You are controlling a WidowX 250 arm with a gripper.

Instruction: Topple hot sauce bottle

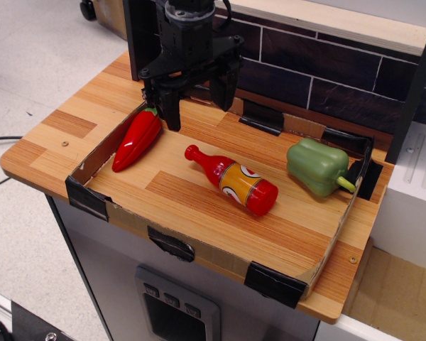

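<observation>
The hot sauce bottle (pixel 234 180) lies on its side in the middle of the wooden tray (pixel 199 206), cap pointing left and back, base toward the front right. It is glossy red with an orange label band and a white-and-red emblem. My gripper (pixel 197 103) hangs above the back left of the tray, open and empty, its two black fingers (pixel 172 110) spread wide. It is clear of the bottle, up and behind the cap.
A red chili pepper (pixel 137 139) with a green stem lies along the tray's left wall. A green bell pepper (pixel 318 168) sits at the right. Low cardboard walls with black tape corners (pixel 273 283) ring the tray. A dark brick wall (pixel 319 78) stands behind.
</observation>
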